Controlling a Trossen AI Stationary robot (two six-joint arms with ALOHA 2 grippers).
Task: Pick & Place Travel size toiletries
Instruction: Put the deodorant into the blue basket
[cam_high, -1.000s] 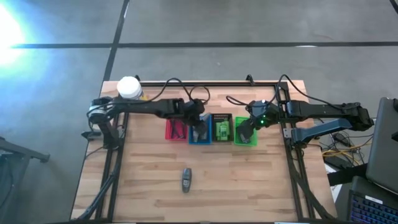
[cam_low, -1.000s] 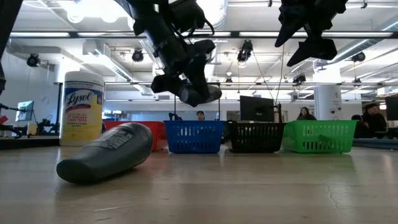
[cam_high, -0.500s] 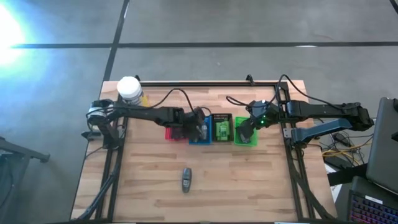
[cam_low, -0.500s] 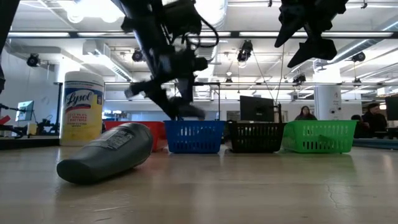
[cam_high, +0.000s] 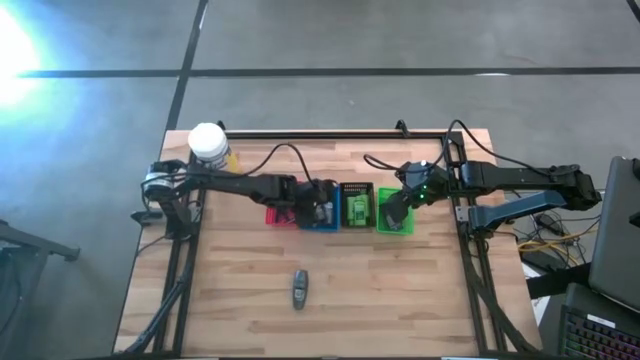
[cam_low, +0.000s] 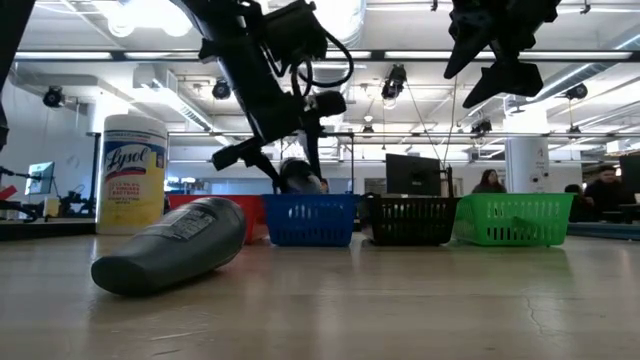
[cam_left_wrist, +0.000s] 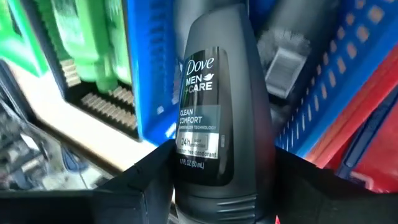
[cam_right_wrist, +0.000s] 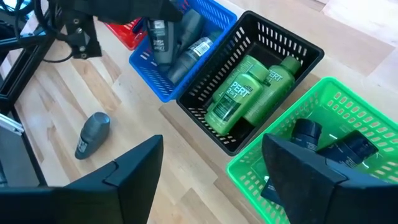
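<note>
My left gripper (cam_high: 318, 207) (cam_left_wrist: 222, 177) is over the blue basket (cam_high: 323, 222), shut on a grey Dove tube (cam_left_wrist: 211, 118). The tube's far end reaches down into the basket, where more grey tubes (cam_right_wrist: 194, 45) lie. Another grey tube (cam_high: 299, 289) lies on its side on the bare wood near the table's middle. Green tubes (cam_right_wrist: 241, 93) lie in the black basket (cam_high: 357, 207). Dark pieces (cam_right_wrist: 329, 144) lie in the green basket (cam_high: 396, 218). Above that basket my right gripper (cam_high: 393, 212) (cam_right_wrist: 211, 149) hangs open with nothing between its fingers. My left gripper pinches the tube's two narrow sides between its two fingers, at the end below the label (cam_left_wrist: 217, 183). The fingers slant down from the table's left, along the tube. The tube points steeply down into the blue basket; whether its far end (cam_right_wrist: 163, 59) touches anything there, I cannot tell.
A red basket (cam_high: 281, 213) stands left of the blue one, so the baskets form one row across the table's middle. A white-lidded yellow Lysol jar (cam_high: 208, 142) stands at the far left corner. Bare wood lies along the near half around the loose tube.
My left gripper has rolled about its own line and sunk toward the blue basket, carrying the grey tube. The tube, held level above the basket before, now points down into it.
</note>
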